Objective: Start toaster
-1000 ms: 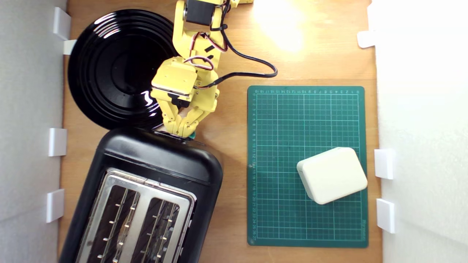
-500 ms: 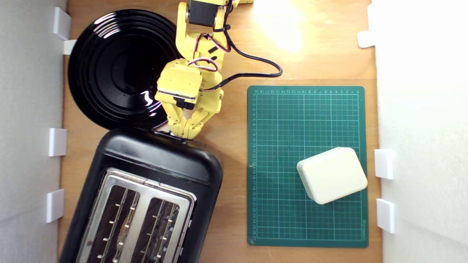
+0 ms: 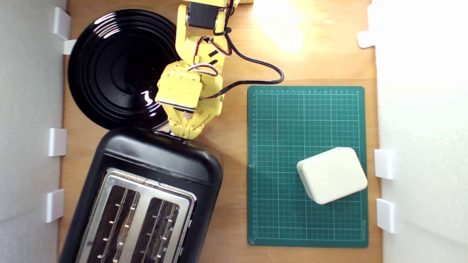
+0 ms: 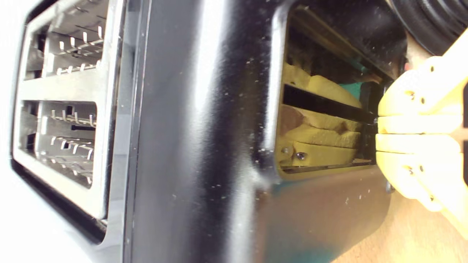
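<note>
The glossy black toaster [image 3: 153, 171] lies at the exterior view's lower left, and both wire-lined slots [image 3: 135, 223] in its silver top plate hold nothing. My yellow gripper [image 3: 187, 135] points down at the toaster's far end, its shut fingers touching the edge where the lever sits. From above, the fingers hide the teal knob. In the wrist view the shut fingers [image 4: 413, 124] press against the toaster's end face [image 4: 219, 146], beside the dark lever slot [image 4: 321, 104]. A small teal patch [image 4: 350, 87] shows there, and the glossy face mirrors the yellow fingers.
A round black ribbed plate [image 3: 113, 65] lies just behind the toaster, under the arm. A green cutting mat [image 3: 307, 128] carries a white box [image 3: 332, 175] at the exterior view's right. A black cable [image 3: 256, 73] loops from the wrist. White walls with brackets line both sides.
The gripper has shifted slightly toward the exterior view's right and now covers the teal knob, which showed beside its tips one second ago. The toaster has not moved.
</note>
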